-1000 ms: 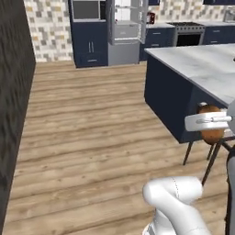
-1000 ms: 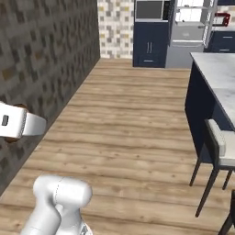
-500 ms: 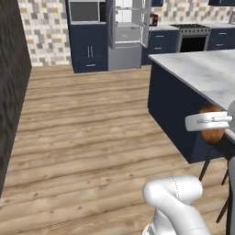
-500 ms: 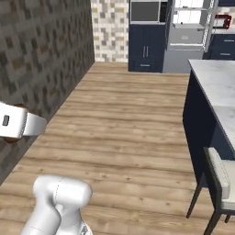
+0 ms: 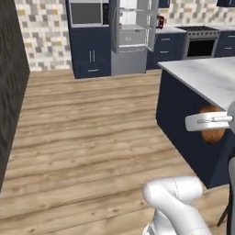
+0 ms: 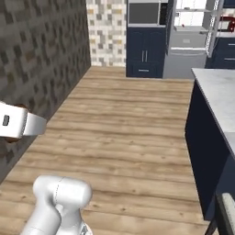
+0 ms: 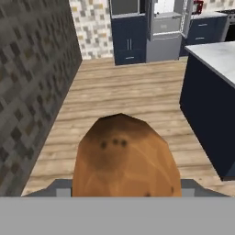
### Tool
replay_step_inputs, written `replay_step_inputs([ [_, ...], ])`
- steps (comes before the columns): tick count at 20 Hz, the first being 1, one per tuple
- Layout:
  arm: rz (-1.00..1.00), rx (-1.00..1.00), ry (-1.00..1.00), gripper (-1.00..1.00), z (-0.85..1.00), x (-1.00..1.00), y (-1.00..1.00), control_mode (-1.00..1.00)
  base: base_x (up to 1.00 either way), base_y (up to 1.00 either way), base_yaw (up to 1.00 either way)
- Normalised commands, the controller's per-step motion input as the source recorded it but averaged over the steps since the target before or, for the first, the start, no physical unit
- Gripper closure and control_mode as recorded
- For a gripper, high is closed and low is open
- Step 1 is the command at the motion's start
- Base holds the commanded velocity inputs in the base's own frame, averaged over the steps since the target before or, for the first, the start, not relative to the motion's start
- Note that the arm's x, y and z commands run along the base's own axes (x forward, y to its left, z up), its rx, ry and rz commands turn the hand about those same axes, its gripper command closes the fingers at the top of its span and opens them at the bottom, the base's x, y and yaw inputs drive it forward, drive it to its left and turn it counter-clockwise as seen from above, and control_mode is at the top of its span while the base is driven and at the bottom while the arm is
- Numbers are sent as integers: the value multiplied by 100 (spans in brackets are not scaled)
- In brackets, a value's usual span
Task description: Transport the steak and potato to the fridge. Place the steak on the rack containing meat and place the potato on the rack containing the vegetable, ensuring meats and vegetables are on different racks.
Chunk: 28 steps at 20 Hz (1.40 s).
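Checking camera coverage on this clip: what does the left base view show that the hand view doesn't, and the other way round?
Left base view alone: the white gripper side-on, closed around the brown potato, the black oven at the far wall, and the arm's white base.

Hand view alone: the potato's speckled front face up close.

Both: the open silver fridge, the navy cabinets, the marble-topped navy island and the wooden plank floor.

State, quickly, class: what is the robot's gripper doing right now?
Gripper: closed on the brown, rounded potato, carried above the wooden floor.
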Motion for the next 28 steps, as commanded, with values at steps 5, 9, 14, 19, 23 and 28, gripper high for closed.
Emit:
replay_step_inputs([
  [5, 0, 0, 0, 100, 0, 0, 0, 100, 100, -17, 0],
  [9, 0, 0, 0, 100, 0, 0, 0, 100, 100, -19, 0],
  [14, 0, 0, 0, 100, 0, 0, 0, 100, 100, -23, 0],
  [19, 0, 0, 0, 100, 0, 0, 0, 100, 100, -35, 0],
  [23, 0, 0, 0, 100, 0, 0, 0, 100, 100, -42, 0],
  [28, 0, 0, 0, 100, 0, 0, 0, 100, 100, -45, 0],
])
